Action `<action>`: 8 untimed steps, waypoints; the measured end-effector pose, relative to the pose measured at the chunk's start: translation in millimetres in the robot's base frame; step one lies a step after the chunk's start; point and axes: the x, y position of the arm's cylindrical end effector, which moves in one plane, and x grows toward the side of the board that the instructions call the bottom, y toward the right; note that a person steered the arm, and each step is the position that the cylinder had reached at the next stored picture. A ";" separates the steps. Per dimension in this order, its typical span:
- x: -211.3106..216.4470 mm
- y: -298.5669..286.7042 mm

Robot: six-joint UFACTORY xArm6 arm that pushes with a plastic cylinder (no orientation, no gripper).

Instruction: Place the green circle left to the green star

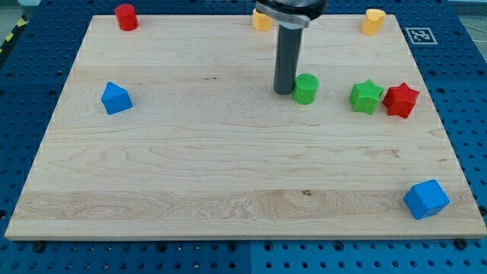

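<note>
The green circle [306, 88] is a short green cylinder standing on the wooden board, right of centre in the upper half. The green star [366, 97] lies to its right with a gap between them. A red star [401, 100] touches the green star's right side. My tip [284, 92] is the lower end of the dark rod and rests on the board just left of the green circle, touching or almost touching it.
A red cylinder [125, 17] stands at the top left. A blue triangular block [115, 98] lies at the left. A blue cube [426, 199] sits at the bottom right. Two yellow blocks [262, 20] [373, 20] lie along the top edge.
</note>
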 end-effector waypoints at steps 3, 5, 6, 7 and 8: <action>-40.0 -6.2; -45.3 32.1; -32.3 32.1; -20.9 32.1; -14.4 32.2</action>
